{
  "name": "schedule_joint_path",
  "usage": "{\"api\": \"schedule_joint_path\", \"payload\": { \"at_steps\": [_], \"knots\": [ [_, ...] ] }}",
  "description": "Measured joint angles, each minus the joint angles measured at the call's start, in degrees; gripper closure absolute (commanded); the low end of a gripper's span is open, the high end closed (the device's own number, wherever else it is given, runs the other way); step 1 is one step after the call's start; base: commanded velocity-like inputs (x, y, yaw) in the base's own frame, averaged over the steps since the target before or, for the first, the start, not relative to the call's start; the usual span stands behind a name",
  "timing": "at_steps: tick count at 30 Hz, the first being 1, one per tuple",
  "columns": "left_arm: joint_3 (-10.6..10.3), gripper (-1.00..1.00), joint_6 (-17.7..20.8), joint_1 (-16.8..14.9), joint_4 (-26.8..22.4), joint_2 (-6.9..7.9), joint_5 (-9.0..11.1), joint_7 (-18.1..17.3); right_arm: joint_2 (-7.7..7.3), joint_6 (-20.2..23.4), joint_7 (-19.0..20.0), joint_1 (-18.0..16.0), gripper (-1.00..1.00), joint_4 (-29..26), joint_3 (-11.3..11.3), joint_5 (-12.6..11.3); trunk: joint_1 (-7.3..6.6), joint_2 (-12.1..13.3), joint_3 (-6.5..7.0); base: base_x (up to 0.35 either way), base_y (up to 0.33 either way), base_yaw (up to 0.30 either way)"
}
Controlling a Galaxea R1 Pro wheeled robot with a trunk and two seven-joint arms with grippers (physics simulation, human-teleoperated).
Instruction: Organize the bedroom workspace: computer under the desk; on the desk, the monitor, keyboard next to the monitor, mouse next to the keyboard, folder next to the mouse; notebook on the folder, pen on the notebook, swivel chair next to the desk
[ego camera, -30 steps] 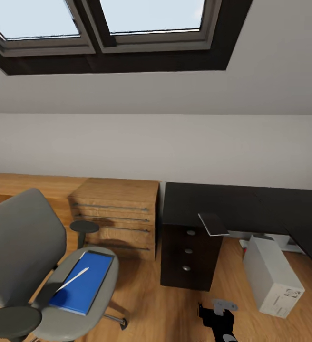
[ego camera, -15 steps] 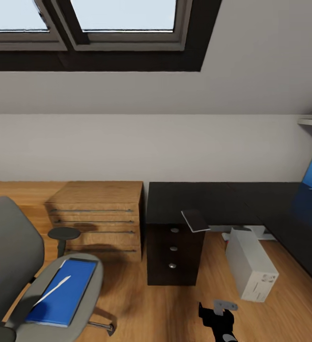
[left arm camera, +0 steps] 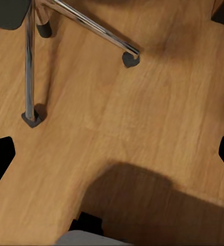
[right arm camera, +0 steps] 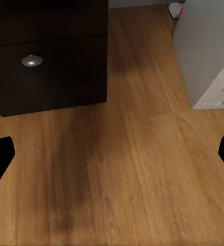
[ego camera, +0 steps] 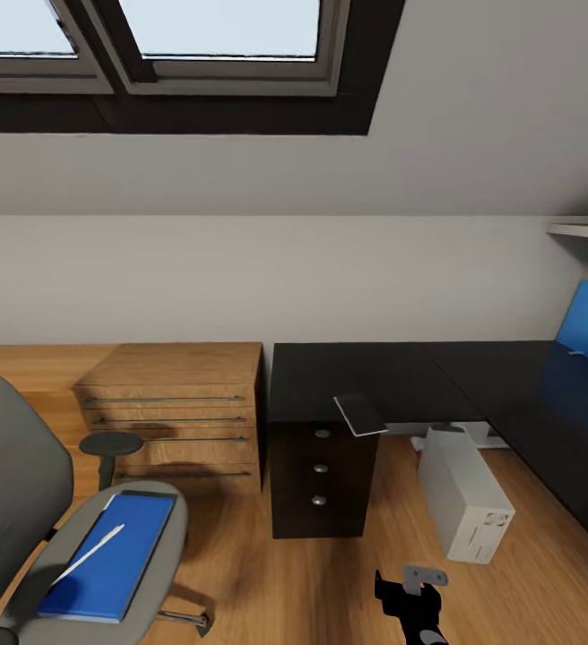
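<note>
Ahead of you the black L-shaped surface [ego camera: 402, 381] runs under the sloped wall and skylight, with the notebook [ego camera: 359, 413] overhanging its front edge above the drawers [ego camera: 319, 479]. The computer [ego camera: 463, 491] lies on the wooden floor [ego camera: 285, 582] beneath it. The folder [ego camera: 110, 554] and the pen [ego camera: 86, 553] on top of it rest on the swivel chair [ego camera: 52, 537] at your left. Your right gripper [right arm camera: 112, 154] and left gripper [left arm camera: 112, 154] hang over bare floor, both spread wide, holding nothing.
</note>
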Motion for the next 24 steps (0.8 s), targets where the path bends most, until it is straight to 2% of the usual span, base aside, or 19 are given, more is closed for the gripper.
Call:
{"api": "schedule_joint_path", "payload": {
  "at_steps": [2, 6, 7, 10, 11, 16, 24],
  "knots": [
    [-0.03, -1.0, -1.55, 0.0, 0.67, 0.17, 0.0, -0.01, -0.01, 0.0, 0.0, 0.0, -1.0, 0.0, 0.0, 0.0, 0.0, 0.0, 0.0, 0.0, 0.0, -0.004],
    [-0.1, -1.0, -7.67, 0.03, 4.33, 0.36, -0.12, -0.09, -0.02, 0.0, 0.0, 0.0, -1.0, 0.0, 0.0, 0.0, 0.0, 0.0, 0.0, 0.0, 0.0, -0.001],
    [-0.11, -1.0, -10.29, 0.02, 5.96, 0.37, -0.15, -0.33, -0.02, 0.01, 0.0, 0.0, -1.0, 0.0, 0.0, 0.0, 0.0, 0.0, 0.0, 0.0, 0.0, 0.0],
    [-0.23, -1.0, -13.45, 0.01, 7.48, 0.38, -0.19, -1.56, -0.01, 0.01, 0.0, 0.0, -1.0, 0.0, 0.0, 0.0, 0.0, 0.0, 0.0, 0.0, 0.0, 0.0],
    [-0.22, -1.0, -14.63, 0.0, 8.03, 0.38, -0.17, -2.99, -0.02, 0.0, 0.0, 0.0, -1.0, 0.0, 0.0, 0.0, 0.0, 0.0, 0.0, 0.0, 0.0, 0.0],
    [-0.11, -1.0, -16.45, 0.01, 8.79, 0.35, 0.05, -6.71, -0.02, 0.0, 0.0, 0.0, -1.0, 0.0, 0.0, 0.0, 0.0, 0.0, 0.0, 0.0, 0.0, 0.0],
    [0.22, -1.0, -16.92, -0.01, 9.03, 0.47, 0.21, -7.89, -0.05, 0.0, 0.01, 0.0, -1.0, 0.0, 0.0, 0.0, 0.0, 0.0, 0.0, 0.0, 0.041, 0.0]
  ]
}}
